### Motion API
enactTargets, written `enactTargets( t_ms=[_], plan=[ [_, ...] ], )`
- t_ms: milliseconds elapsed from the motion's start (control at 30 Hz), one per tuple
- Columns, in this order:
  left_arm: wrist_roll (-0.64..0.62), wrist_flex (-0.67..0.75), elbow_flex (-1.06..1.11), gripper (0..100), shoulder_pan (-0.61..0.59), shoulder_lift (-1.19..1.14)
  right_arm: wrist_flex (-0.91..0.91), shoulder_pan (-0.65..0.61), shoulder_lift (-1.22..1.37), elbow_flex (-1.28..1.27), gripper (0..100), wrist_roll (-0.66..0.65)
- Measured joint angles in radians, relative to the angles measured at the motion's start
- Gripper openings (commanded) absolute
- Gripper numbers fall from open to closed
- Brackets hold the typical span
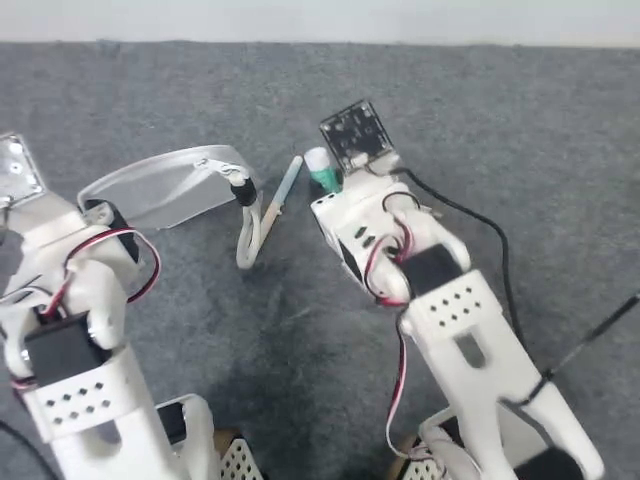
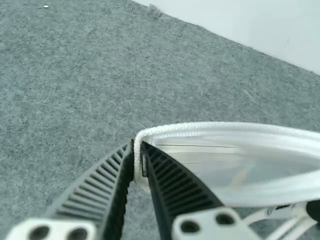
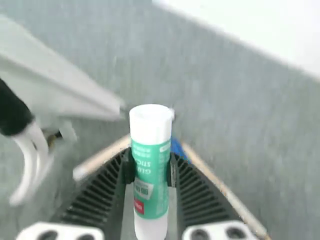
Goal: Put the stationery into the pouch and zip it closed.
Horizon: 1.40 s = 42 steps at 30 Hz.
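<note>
The right pincer grips a white-capped green glue stick, poised for the clear plastic pouch at its nine o'clock across the grey worktop, while the left pincer pinches the pouch's white rim, likely holding its mouth open.

Worktop covered in grey felt-like fabric, fine fuzzy texture, uniform throughout. Far edge meets pale plain wall along straight seam. Light diffuse, even. Soft dark shadow on fabric at lower middle of high view. Small white speck on fabric near wall.
</note>
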<state>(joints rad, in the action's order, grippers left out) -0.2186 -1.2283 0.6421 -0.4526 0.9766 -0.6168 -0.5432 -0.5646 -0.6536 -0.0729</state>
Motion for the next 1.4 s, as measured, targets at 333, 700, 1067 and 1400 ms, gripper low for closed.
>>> enactTargets(
  t_ms=[333, 700, 1067, 1400],
  plan=[
    [0.000, 0.000, 0.002, 1, 0.000, 0.000, 0.199, -0.100, -0.129, -0.103, 0.6, 0.002],
    [0.000, 0.000, 0.002, 1, 0.000, 0.000, 0.278, -0.213, -0.241, -0.103, 0.6, 0.002],
    [0.000, 0.000, 0.002, 1, 0.025, 0.000, 0.373, -0.325, -0.377, -0.103, 0.6, 0.002],
    [0.000, 0.000, 0.002, 1, 0.091, 0.000, 0.511, -0.350, -0.397, -0.189, 0.6, 0.002]
  ],
)
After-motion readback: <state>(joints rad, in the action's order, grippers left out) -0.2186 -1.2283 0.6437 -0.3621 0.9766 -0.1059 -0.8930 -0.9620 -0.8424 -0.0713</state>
